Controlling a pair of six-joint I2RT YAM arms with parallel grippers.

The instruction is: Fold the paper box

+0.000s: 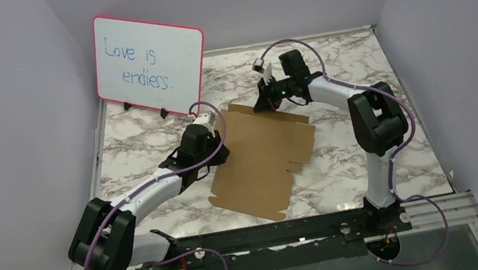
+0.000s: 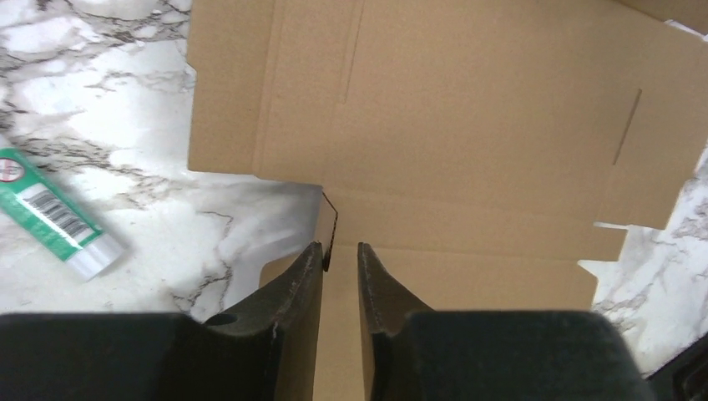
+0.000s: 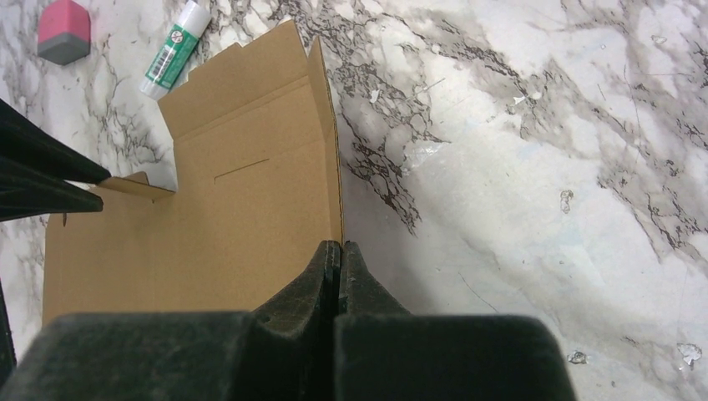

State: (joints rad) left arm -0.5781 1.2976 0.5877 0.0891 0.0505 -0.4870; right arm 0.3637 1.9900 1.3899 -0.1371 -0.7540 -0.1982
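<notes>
The paper box (image 1: 258, 157) is a flat brown die-cut sheet with notched flaps, lying mid-table. My left gripper (image 1: 223, 153) lies low at the sheet's left edge. In the left wrist view its jaws (image 2: 340, 248) stand narrowly apart around a raised side flap (image 2: 327, 225), seen edge-on against the left finger. My right gripper (image 1: 268, 105) is at the sheet's far edge. Its fingers (image 3: 340, 244) are pressed together on the upright far flap (image 3: 326, 142), whose edge runs straight into them.
A pink-framed whiteboard (image 1: 151, 63) stands at the back left. A green-and-white glue stick (image 2: 54, 217) lies on the marble left of the sheet, also the glue stick (image 3: 175, 46) in the right wrist view, with a pink-and-grey eraser (image 3: 63, 32) beside it.
</notes>
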